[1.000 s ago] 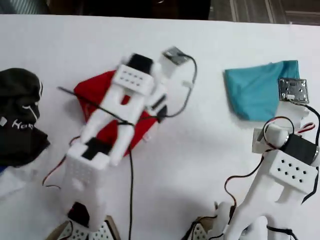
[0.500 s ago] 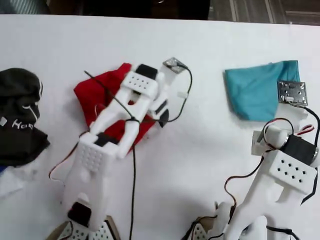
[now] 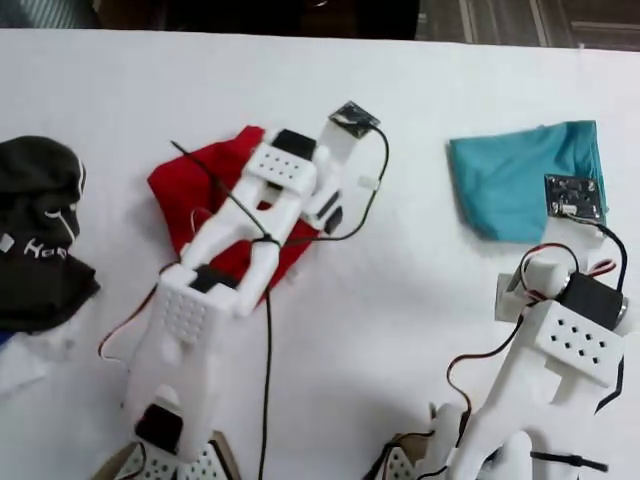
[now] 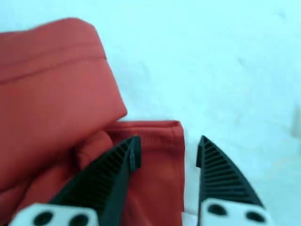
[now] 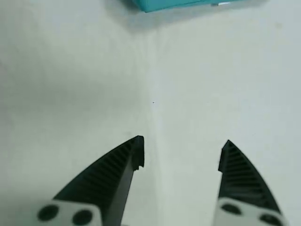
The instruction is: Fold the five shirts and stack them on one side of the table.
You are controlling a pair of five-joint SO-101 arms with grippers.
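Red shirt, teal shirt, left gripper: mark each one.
red shirt (image 4: 51, 80), left wrist view, folded upper layer
teal shirt (image 3: 510, 185), high view, middle of the cloth
left gripper (image 4: 169, 142), left wrist view, midway between fingertips

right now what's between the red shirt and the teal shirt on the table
In the high view, the stretch between the red shirt and the teal shirt is bare white table, apart from the left arm's black cable beside the red one.

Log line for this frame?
left gripper open over red shirt corner | right gripper open over table near teal shirt | black shirt unfolded
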